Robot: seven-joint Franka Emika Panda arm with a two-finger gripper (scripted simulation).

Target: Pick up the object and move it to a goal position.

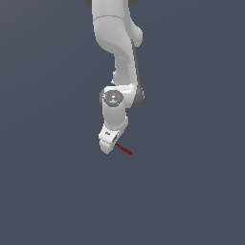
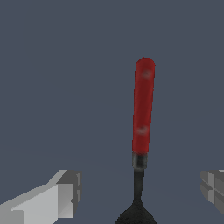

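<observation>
The object (image 1: 125, 150) is a tiny thin stick with a red handle, lying just to the exterior view's right of the white hand. In the wrist view its red handle (image 2: 143, 107) runs into a thin black neck and a small black head (image 2: 135, 216) at the frame's edge. My gripper (image 2: 139, 190) is open, with one grey finger (image 2: 61, 194) and the other finger (image 2: 213, 187) standing wide apart on either side of the black neck, touching nothing. In the exterior view the gripper (image 1: 115, 145) hangs right over the object's head end, which the hand hides.
The white arm (image 1: 117, 57) comes down from the top of the exterior view. Around it is only a plain dark grey-blue surface (image 1: 191, 191). No goal marker shows in either view.
</observation>
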